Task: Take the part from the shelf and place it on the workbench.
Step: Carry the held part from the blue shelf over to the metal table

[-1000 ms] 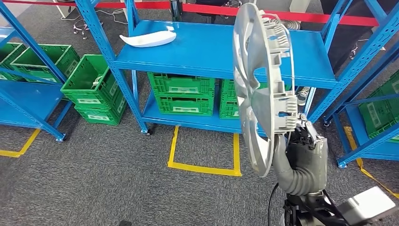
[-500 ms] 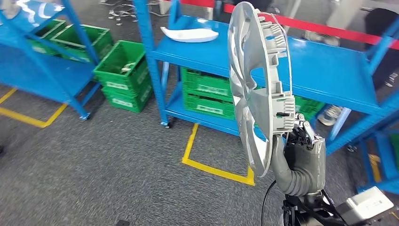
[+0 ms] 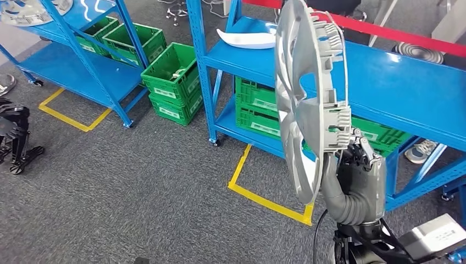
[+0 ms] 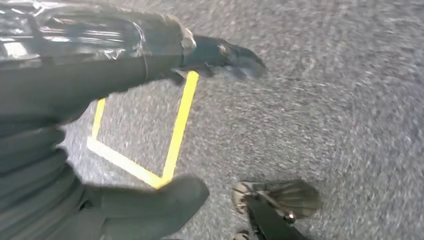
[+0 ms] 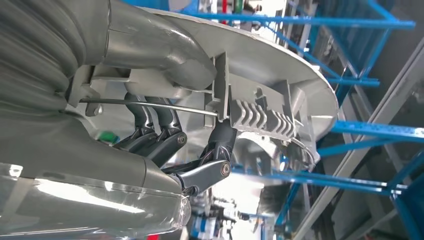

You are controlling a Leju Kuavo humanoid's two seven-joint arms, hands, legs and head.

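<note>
One wheel cover point(image 3: 308, 104) stands on edge in my right hand point(image 3: 360, 176), gripped by the clip tabs on its back so it clears the blue shelf point(image 3: 395, 88) just beyond. Bare carpet point(image 3: 137, 187) lies open to the left. My left hand point(image 4: 220, 55) hangs low; its grip I cannot tell.

glossy silver plastic part point(image 3: 299, 104)

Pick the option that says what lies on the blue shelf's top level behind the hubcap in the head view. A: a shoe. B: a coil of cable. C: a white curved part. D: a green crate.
C: a white curved part lies on the blue shelf, while the green crates sit on the level below.
</note>
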